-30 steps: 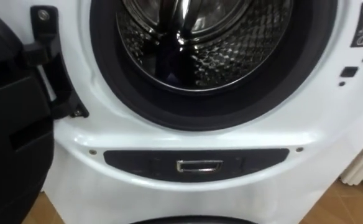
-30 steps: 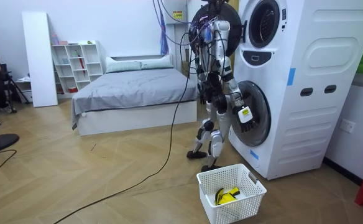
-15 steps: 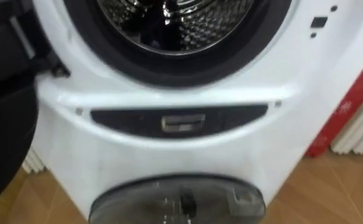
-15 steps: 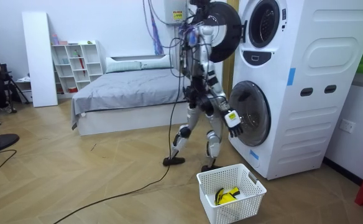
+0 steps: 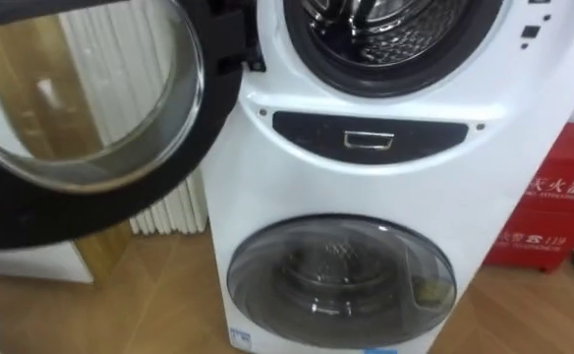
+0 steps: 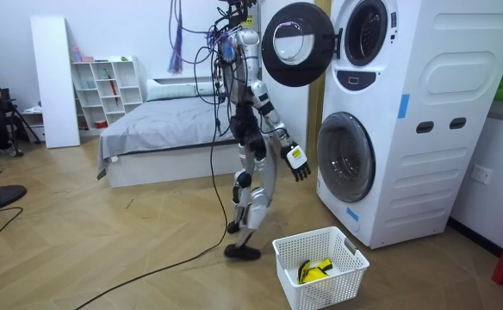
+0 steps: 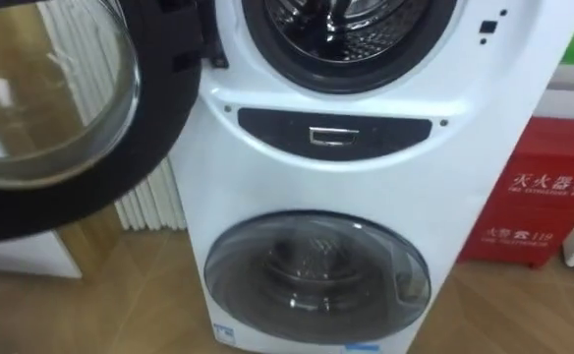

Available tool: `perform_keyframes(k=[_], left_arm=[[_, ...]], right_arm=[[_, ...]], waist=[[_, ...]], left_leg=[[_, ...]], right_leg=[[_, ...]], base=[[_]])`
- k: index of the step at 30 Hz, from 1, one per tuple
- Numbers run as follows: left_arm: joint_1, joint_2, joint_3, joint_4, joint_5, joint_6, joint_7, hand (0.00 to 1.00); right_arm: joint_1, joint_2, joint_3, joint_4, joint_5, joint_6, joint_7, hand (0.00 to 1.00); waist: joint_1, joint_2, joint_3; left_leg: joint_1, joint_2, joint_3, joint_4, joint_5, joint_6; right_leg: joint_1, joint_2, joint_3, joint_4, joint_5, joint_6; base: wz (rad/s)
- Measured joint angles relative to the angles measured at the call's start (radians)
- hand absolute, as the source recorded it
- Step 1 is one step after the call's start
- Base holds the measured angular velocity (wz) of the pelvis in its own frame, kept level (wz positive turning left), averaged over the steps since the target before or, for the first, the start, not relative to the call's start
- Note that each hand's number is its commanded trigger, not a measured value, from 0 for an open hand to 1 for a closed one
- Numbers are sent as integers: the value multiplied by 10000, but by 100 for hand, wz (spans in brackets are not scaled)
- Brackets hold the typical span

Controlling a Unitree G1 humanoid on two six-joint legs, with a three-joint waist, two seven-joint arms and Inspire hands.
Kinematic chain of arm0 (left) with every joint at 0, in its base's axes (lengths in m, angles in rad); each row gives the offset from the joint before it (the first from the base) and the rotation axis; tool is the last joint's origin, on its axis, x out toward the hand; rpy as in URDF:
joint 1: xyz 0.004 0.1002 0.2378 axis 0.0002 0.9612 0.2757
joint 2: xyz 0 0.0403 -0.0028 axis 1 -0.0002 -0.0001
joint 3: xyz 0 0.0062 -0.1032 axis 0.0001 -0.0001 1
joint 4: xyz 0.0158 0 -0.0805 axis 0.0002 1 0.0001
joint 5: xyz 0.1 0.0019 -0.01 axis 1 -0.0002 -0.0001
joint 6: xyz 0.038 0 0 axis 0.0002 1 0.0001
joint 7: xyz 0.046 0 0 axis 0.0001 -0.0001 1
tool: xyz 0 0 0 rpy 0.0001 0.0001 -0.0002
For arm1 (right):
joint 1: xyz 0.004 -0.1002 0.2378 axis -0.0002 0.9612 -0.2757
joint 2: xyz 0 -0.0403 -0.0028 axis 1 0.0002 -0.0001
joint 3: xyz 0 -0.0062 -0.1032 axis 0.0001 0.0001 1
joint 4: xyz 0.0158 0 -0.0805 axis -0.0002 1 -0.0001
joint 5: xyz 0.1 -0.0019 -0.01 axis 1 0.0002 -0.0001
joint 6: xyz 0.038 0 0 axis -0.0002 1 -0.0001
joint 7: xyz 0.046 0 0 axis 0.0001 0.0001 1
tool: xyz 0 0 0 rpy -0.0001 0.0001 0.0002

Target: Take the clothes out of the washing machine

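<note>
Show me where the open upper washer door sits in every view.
Left eye view: the open upper door takes the upper left, its glass facing the camera.
Right eye view: the open upper door is at the upper left, cut by the edge.
Room view: the open upper door is at top centre.
Shared landmark: the closed lower door.
</note>
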Motion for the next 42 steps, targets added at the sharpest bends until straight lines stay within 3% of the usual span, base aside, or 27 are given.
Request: perform_keyframes(k=[1,3,6,10,17,21,22,24,30,33,35,39,41,42], left_arm=[[10,-71,70,29,-85,-6,-18,0],[41,-217,193,77,-122,-74,-44,0],[50,-336,222,113,-168,-276,-81,0],[135,-425,693,162,-188,-334,-221,0],[174,-413,879,462,-1003,-329,-435,0],[186,-428,906,559,-1719,-324,-435,0],[173,-433,916,626,-1929,-322,-435,0],[171,-436,1000,764,-2321,-321,-428,0],[81,-295,2595,764,-3036,-212,-19,0],[-132,-55,3290,600,-3944,-179,144,0],[-420,308,3681,287,-4864,-117,260,0],[-1166,976,3713,-657,-5999,-172,511,0],[-1686,1348,3700,-864,-6537,-396,510,0],[-1760,1391,3701,-1014,-6712,-402,536,0]], right_arm=[[0,3,121,57,-43,-27,10,0],[3,4,163,90,-210,-28,78,0],[1,1,152,172,-213,-36,111,0],[-12,-7,137,138,-527,-80,105,0],[-445,-23,130,79,-590,-195,80,0],[-430,-30,73,-341,-684,-194,-45,0],[-433,-32,38,-459,-685,-200,-66,0],[-429,-27,-52,-481,-857,-238,-87,0],[-286,-95,-797,-677,-1136,-268,-121,0],[-158,-143,-1111,-961,-1512,-291,-110,0],[21,-205,-1319,-1225,-1612,-297,-95,0],[201,-394,-1566,-1420,-1920,-345,-81,0],[373,-424,-1766,-1744,-2019,-448,-70,0],[389,-444,-1766,-1783,-2023,-463,-68,0]], waist=[[112,-12,23],[234,101,80],[207,135,57],[217,-7,-6],[196,17,19],[132,93,93],[157,138,153],[173,203,160],[182,377,89],[177,497,23],[168,594,12],[185,722,46],[143,839,32],[101,867,26]], left_leg=[[-90,-37,97,49,32,-50],[-144,45,-127,82,79,-128],[-217,187,-240,85,173,-266],[-353,261,-397,105,251,-361],[-304,252,-632,105,243,-382],[-220,192,-902,90,242,-385],[-157,179,-930,77,241,-384],[-113,124,-1050,40,241,-383],[-77,81,-1170,35,240,-376],[24,81,-1167,36,241,-374],[93,81,-1166,13,242,-374],[89,58,-1162,0,269,-351],[78,32,-1112,-60,301,-332],[74,21,-1110,-61,302,-330]], right_leg=[[65,49,-41,-481,38,-59],[27,180,-131,-663,138,-213],[-26,351,-149,-721,199,-366],[-64,466,-231,-751,157,-470],[47,487,-452,-749,158,-494],[278,475,-731,-757,158,-492],[348,471,-735,-768,158,-492],[431,437,-864,-767,144,-470],[490,409,-917,-763,139,-460],[558,410,-834,-763,139,-460],[607,411,-826,-772,139,-460],[574,396,-761,-763,139,-459],[516,370,-709,-767,136,-451],[505,359,-707,-768,134,-445]], base=[[-56],[-42],[-3],[10],[6],[22],[9],[13],[4],[-6],[-7],[-4],[-8],[-5]])
